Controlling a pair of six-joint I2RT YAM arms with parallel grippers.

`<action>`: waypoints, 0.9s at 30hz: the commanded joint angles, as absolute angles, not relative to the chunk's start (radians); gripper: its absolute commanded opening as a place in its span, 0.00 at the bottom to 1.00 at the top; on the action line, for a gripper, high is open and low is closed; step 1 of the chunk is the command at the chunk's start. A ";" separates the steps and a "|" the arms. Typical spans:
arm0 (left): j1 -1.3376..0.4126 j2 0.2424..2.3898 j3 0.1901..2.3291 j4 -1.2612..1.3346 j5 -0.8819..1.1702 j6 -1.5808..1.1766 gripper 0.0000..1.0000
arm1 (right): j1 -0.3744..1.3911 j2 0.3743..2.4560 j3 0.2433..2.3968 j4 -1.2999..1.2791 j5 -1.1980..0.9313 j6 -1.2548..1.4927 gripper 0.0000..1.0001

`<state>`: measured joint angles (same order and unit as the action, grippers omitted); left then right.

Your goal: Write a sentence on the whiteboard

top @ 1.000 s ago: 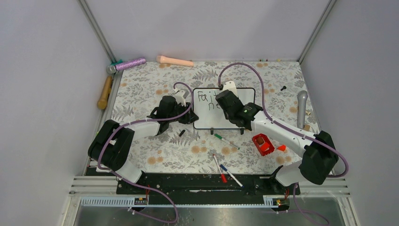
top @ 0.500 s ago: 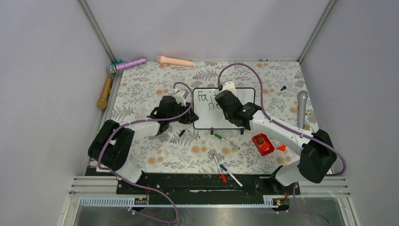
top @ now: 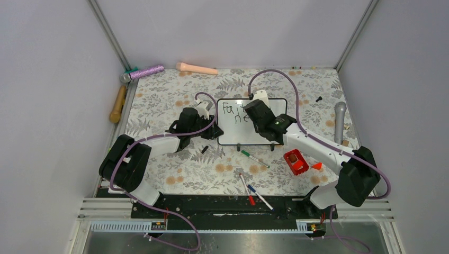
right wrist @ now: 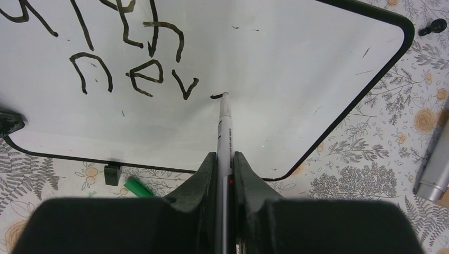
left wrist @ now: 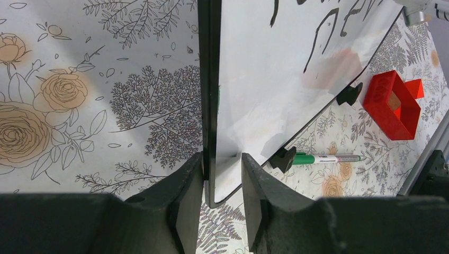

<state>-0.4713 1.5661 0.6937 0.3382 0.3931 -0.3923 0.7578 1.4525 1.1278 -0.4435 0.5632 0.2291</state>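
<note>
Two arms over a floral-covered counter, listed from the near edge outward. Just inside the middle of the near edge, a red-capped marker and a blue-capped marker are laid side by side. Beyond them, right of centre, a green marker is seen just in front of the board, with a red box and a small orange piece further toward the right edge. The whiteboard is placed at the middle of the counter, its two black feet along its near side. Its left edge, close to the near-left corner, is clamped between the fingers of the left gripper, which are closed narrowly onto the frame. A held marker is pinched tightly in the right gripper, and its tip is pressed to the board at a short fresh stroke. The sentence is unfinished: an upper line partly cut off, and "nev" below it. A silver microphone is laid by the right edge and a wooden-handled tool by the left edge. At the far edge, a glittery purple microphone near the far-left corner and a pink cylinder are shown.
</note>
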 commanded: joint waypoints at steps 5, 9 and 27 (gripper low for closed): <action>-0.474 1.532 0.706 0.403 0.422 -0.387 0.32 | 0.731 1.457 1.168 -0.437 0.576 0.224 0.00; -0.474 1.532 0.707 0.402 0.422 -0.387 0.32 | 0.731 1.466 1.194 -0.436 0.569 0.219 0.00; -0.473 1.537 0.709 0.402 0.428 -0.387 0.32 | 0.730 1.476 1.199 -0.434 0.498 0.233 0.00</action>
